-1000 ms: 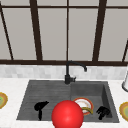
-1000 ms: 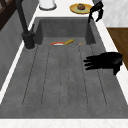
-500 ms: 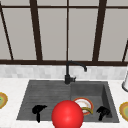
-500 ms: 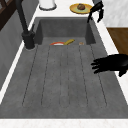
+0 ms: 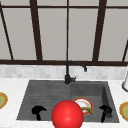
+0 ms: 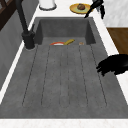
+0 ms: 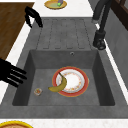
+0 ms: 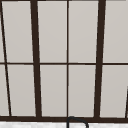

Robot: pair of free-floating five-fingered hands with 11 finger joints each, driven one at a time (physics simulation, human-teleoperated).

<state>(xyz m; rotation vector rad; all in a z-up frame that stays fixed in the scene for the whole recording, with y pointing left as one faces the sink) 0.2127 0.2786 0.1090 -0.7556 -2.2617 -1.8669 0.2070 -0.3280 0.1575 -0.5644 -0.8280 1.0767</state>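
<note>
Two hands hover at the sink's front edge as I watch: my left hand [image 5: 37,110] over the drainboard [image 6: 62,75], my right hand [image 5: 106,111] over the basin, fingers loosely spread, holding nothing. Beyond, the banana [image 7: 60,83] lies across the plate [image 7: 75,82]; farther back stands the faucet [image 5: 71,72].

We see the plate [image 7: 71,82] with its banana [image 7: 59,85] in the basin, just beyond the right hand [image 7: 11,74], faucet [image 7: 100,27] behind.
</note>
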